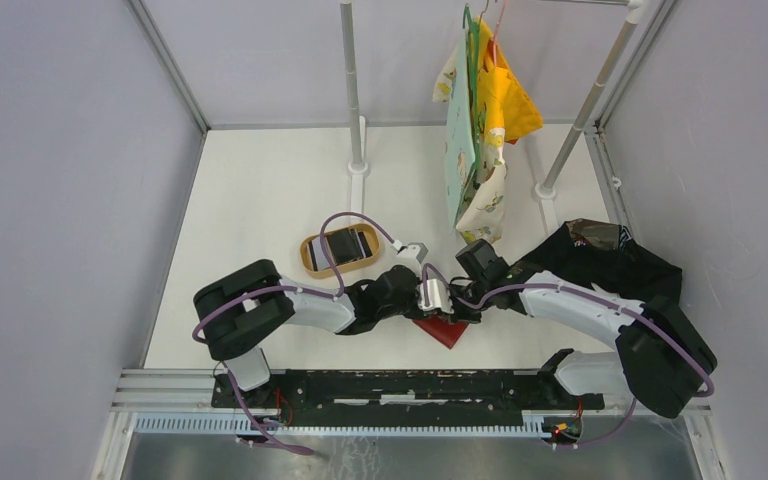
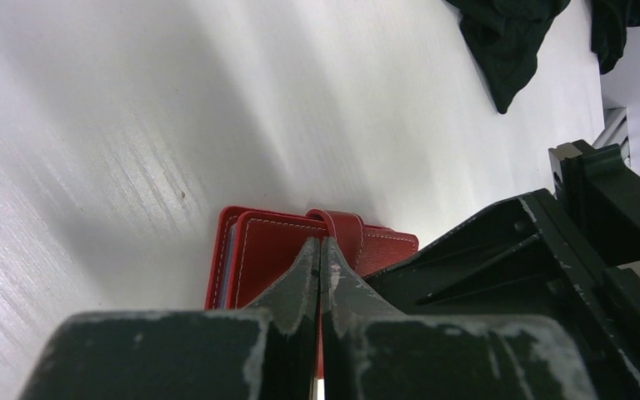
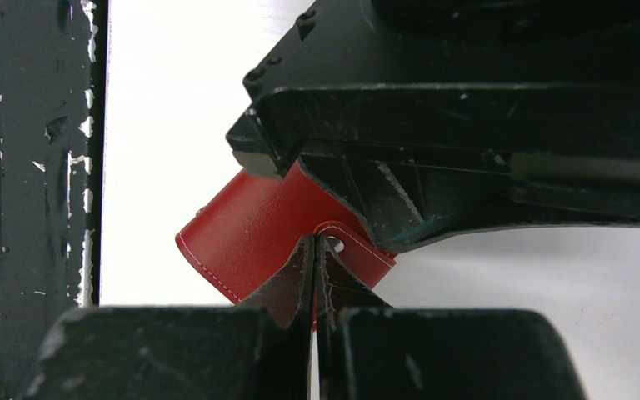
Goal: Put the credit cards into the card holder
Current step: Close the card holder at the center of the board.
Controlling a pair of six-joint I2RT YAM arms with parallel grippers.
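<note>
Left claw (image 2: 321, 243): fingers pressed together, tips down on the red wallet (image 2: 258, 250) right at its snap tab (image 2: 343, 223). You cannot tell whether they nip the tab.

Right claw (image 3: 314, 242): also pressed together, tips at the same tab and nose to nose with the left claw.

The wallet lies folded on the table, directly under both claws.

The cards (image 1: 344, 244) sit in the tan tray (image 1: 305, 256), beyond the left claw and apart from it.
</note>
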